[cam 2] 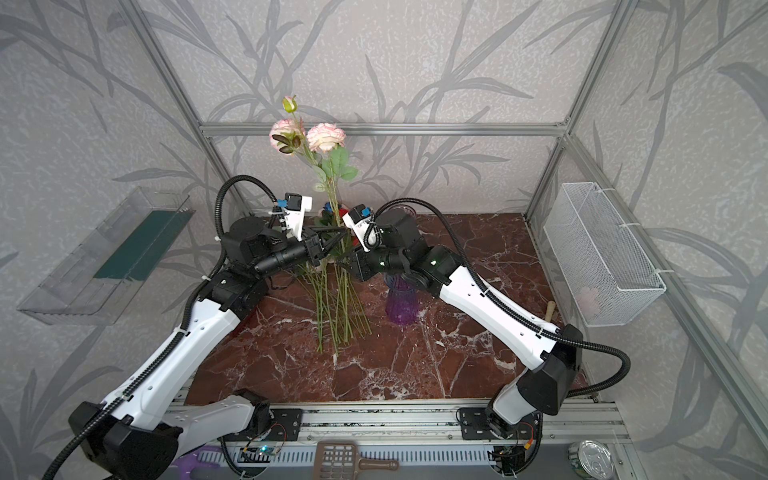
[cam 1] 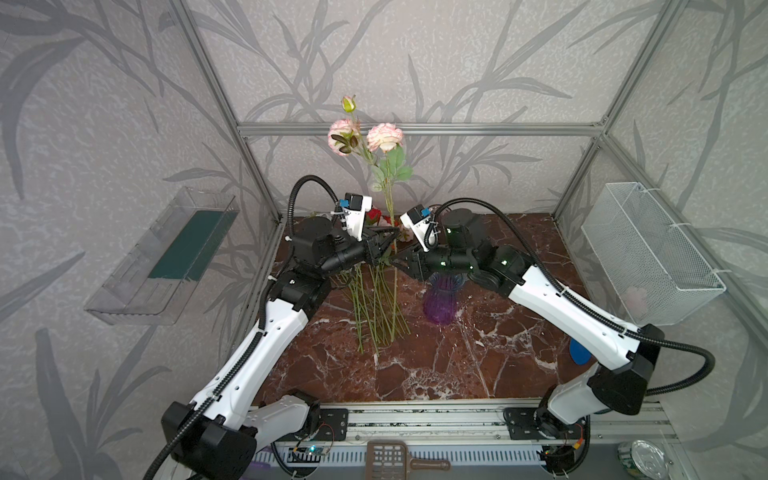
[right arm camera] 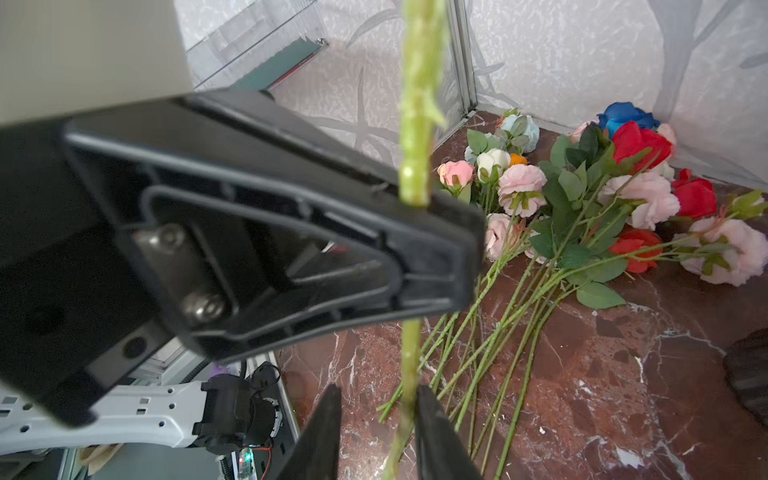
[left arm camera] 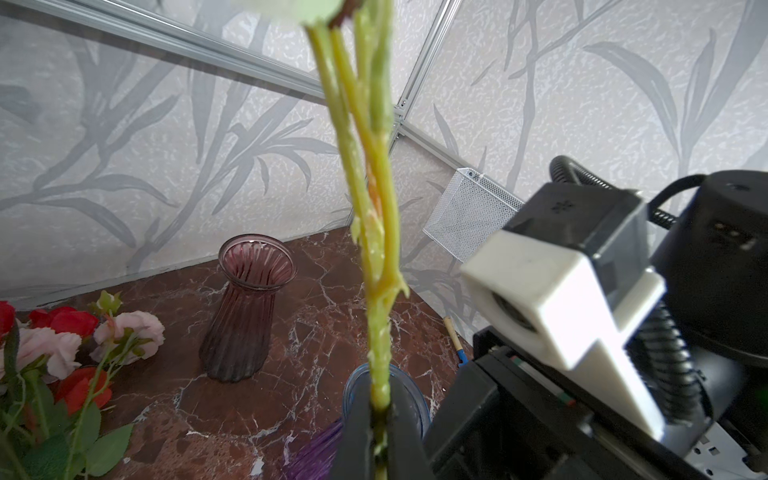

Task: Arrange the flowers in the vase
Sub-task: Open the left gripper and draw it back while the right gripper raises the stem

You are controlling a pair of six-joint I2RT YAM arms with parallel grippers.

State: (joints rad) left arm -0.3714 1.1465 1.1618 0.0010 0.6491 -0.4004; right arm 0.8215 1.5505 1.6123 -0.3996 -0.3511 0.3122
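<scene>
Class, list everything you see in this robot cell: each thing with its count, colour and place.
held flower stem: one, pink-white blooms, upright between the arms
loose flowers: many, pink, red, blue, white, orange, lying on the table
purple vase: one, purple, mid-table
pink vase: one, dusky pink, back of table
table: one, red-brown marble, under everything
wire basket: one, white, right wall
clear shelf: one, transparent, left wall
scoop: one, brown, front edge
tin can: one, silver, front right
left gripper: one, black, jaws shut on the held flower stem
right gripper: one, black, jaws open around that stem, lower down
</scene>
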